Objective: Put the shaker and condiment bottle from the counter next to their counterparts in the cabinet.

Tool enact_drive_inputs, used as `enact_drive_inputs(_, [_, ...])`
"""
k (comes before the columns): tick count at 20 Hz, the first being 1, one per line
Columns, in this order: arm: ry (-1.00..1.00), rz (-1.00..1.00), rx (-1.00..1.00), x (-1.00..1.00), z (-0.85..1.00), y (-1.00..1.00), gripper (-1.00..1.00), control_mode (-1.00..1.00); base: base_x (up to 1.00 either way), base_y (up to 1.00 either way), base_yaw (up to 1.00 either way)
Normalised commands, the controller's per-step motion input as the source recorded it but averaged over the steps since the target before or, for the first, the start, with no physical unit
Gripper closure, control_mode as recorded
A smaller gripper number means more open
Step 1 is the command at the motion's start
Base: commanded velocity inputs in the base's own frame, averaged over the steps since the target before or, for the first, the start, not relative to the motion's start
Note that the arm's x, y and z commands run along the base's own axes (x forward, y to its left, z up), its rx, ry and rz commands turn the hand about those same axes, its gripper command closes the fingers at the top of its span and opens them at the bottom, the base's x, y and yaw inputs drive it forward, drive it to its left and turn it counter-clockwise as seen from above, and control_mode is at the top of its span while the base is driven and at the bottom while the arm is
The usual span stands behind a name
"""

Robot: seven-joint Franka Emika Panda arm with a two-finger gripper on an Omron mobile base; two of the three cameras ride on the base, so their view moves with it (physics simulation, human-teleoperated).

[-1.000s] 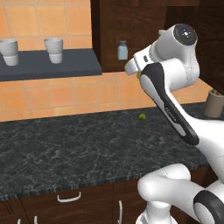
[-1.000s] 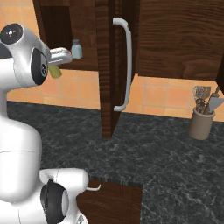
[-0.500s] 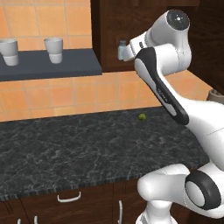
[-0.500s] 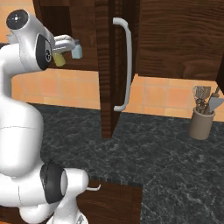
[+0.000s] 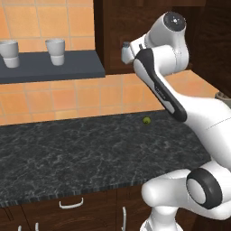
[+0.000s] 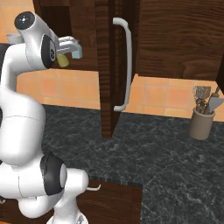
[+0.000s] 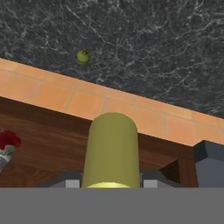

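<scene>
Gripper [image 6: 65, 56] is clamped on the shaker [image 7: 112, 151], raised at the open front of the cabinet [image 6: 175, 39]. Hand view: yellow cylinder sits between the fingers, running straight out from the hand over the cabinet's wooden floor. Right base view: yellow body [image 6: 63, 61] pokes out below the hand, just beside the pale grey shaker [image 6: 76, 51] inside the cabinet; can't tell if they touch. Left base view: that grey-capped shaker [image 5: 126, 48] stands on the cabinet shelf next to the arm's wrist. Condiment bottle [image 7: 6, 144] shows at the left edge of the hand view, red with a white part, seemingly on the cabinet wood. Counter [image 5: 67, 153] lies well below, with a small green ball [image 5: 146, 120] near the tile wall. Crock of utensils [image 6: 201, 122] stands on the counter far right. Two white cups [image 5: 55, 45] sit on the grey wall shelf [image 5: 49, 70].
</scene>
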Motion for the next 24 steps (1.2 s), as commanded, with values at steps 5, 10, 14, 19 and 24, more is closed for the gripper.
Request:
enact_drive_inputs(5, [0.0, 0.0, 0.02, 0.23, -0.11, 0.0, 1.0, -1.0, 0.0, 0.0, 0.0])
enact_drive_inputs(10, [0.0, 0.0, 0.07, 0.26, 0.0, 0.0, 1.0, -1.0, 0.0, 0.0, 0.0])
enact_drive_inputs(14, [0.0, 0.0, 0.08, 0.26, 0.0, 0.0, 1.0, -1.0, 0.0, 0.0, 0.0])
enact_drive_inputs(19, [0.0, 0.0, 0.04, 0.28, -0.01, 0.0, 1.0, -1.0, 0.0, 0.0, 0.0])
enact_drive_inputs(24, [0.02, 0.0, 0.0, 0.39, -0.21, 0.0, 1.0, -1.0, 0.0, 0.0, 0.0])
